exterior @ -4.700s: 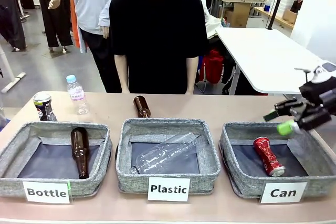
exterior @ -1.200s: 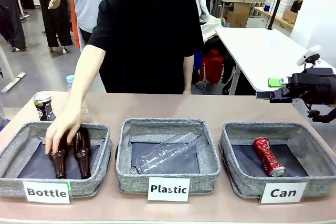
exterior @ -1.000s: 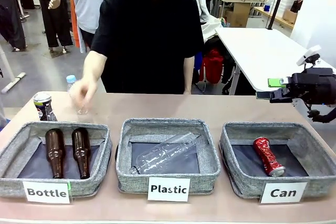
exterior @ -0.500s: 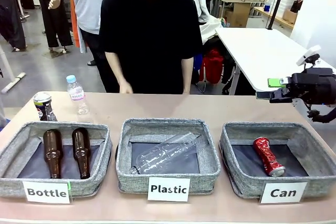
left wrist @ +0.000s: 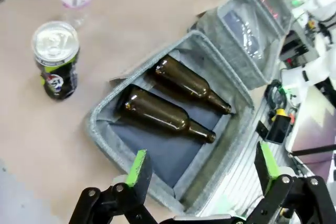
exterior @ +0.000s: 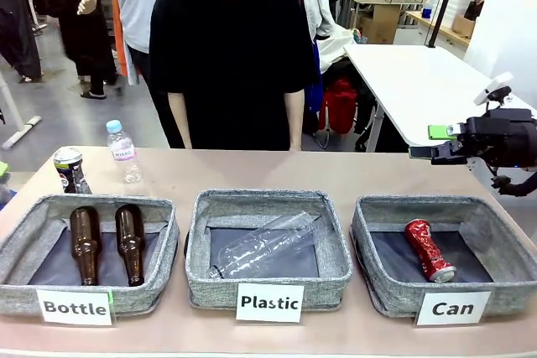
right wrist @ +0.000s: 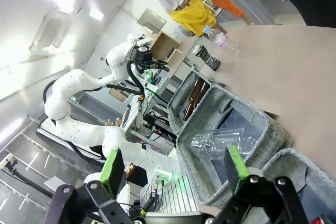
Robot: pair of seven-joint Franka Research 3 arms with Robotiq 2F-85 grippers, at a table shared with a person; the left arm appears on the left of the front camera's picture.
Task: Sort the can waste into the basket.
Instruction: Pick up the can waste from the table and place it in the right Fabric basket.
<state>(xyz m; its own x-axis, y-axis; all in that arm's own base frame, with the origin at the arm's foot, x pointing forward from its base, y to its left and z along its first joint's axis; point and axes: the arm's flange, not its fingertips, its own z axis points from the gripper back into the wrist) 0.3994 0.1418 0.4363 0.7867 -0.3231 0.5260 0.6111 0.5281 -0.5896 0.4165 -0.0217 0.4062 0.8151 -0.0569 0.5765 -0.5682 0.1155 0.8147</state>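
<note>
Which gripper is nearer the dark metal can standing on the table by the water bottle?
Left. The left gripper hovers to the left of the grey fabric basket labelled Bottle, beside the dark can. The right gripper hangs above the Can basket's far side, across the table.

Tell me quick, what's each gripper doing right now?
Left gripper: open, holding nothing.
Right gripper: open, holding nothing.
</note>
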